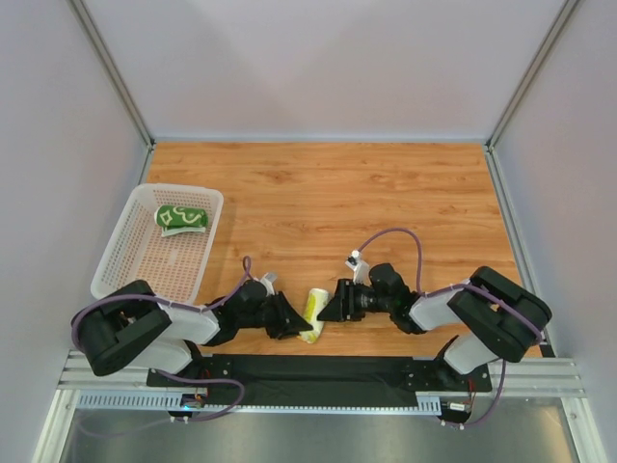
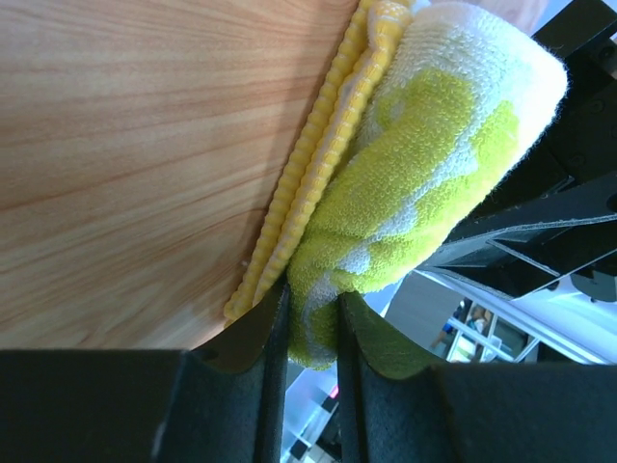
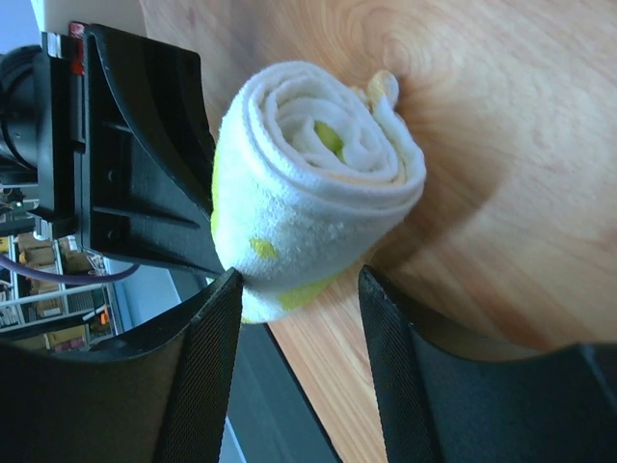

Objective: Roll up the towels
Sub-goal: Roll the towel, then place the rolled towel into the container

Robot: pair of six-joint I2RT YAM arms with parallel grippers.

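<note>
Two towels are in view, both rolled. The yellow and lime-green towel lies at the 6 o'clock edge of the table, a short roll with its long axis running roughly from 12 to 6 o'clock in the top view. In the right wrist view its end shows a tight spiral of white layers with a spot of lime at the core, and a yellow ribbed hem peeks out on the side touching the wood. In the left wrist view the same roll rests against the wood, with the ribbed hem running along its underside.

The left gripper comes in from 9 o'clock of this towel. Its jaws stand narrow, and a fold of the terry is pinched between the fingers. The right gripper faces it from 3 o'clock. Its jaws stand apart with bare wood showing between them, and the roll sits just beyond the tips, close to one finger but not clamped.

The dark green towel with its white pattern lies well apart, at about 10 o'clock of the table. It sits at the 12 o'clock end of a white perforated basket that stands along the table's 9 o'clock side.
</note>
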